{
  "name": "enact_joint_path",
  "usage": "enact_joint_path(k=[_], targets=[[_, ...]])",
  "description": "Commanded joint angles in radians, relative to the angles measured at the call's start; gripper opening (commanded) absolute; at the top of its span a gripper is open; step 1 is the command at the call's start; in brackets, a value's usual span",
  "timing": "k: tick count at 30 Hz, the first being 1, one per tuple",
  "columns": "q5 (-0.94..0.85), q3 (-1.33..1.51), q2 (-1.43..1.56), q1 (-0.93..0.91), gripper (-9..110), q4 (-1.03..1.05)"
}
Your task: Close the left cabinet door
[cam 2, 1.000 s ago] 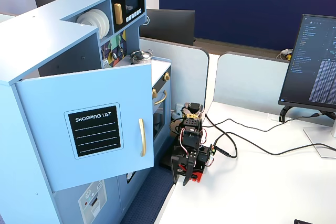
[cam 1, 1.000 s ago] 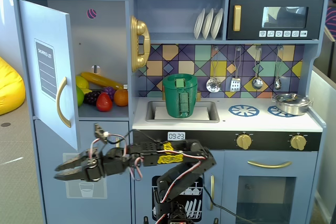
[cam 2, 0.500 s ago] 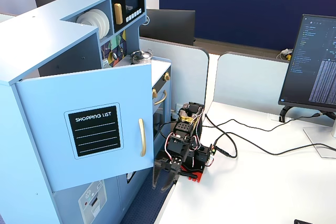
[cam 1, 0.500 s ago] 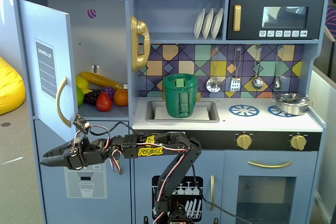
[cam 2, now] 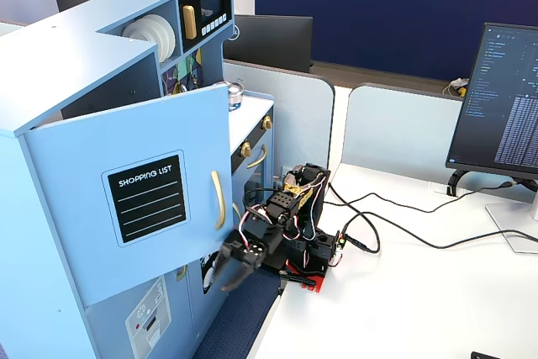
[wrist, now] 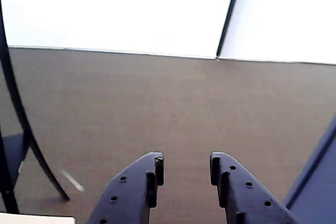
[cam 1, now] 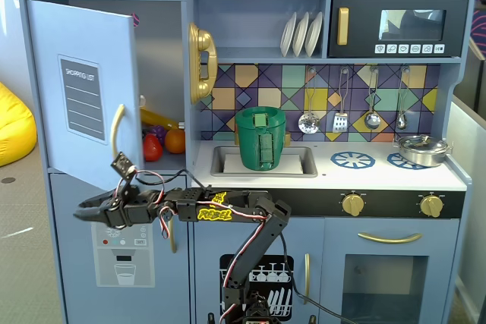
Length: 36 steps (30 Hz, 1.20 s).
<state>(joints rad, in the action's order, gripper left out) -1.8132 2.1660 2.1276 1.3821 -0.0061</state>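
Note:
The left cabinet door (cam 1: 80, 92), light blue with a black "SHOPPING LIST" panel and a curved gold handle (cam 1: 115, 130), stands swung open; it also shows in a fixed view from the side (cam 2: 147, 199). My gripper (cam 1: 82, 215) reaches out to the left just below the door's bottom edge, under the handle, in front of the lower door with the dispenser graphic (cam 1: 124, 256). In the side fixed view the gripper (cam 2: 227, 275) hangs below the door's free corner. In the wrist view the gripper (wrist: 186, 163) is open and empty, over grey carpet; the door does not show there.
Fruit (cam 1: 163, 142) lies inside the open compartment. A gold phone (cam 1: 201, 62), a green pot (cam 1: 260, 138) in the sink and a black microwave (cam 1: 399, 26) are to the right. A monitor (cam 2: 504, 107) and cables (cam 2: 395, 224) are on the white table.

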Motion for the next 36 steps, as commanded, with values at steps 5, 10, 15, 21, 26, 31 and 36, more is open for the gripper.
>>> enact_joint_path(k=[5,10,15,21,26,31,36], targets=[[0.031,-0.025,0.118,-0.144,0,0.041],[0.046,0.025,0.183,-0.247,0,0.067],[0.064,0.083,0.255,-0.345,0,0.089],[0.092,0.106,0.282,-0.465,0,0.101],[0.110,0.060,0.213,-0.561,0,0.064],[0.118,-0.002,0.137,-0.615,0,0.038],[0.121,-0.071,0.057,-0.660,0,0.005]])
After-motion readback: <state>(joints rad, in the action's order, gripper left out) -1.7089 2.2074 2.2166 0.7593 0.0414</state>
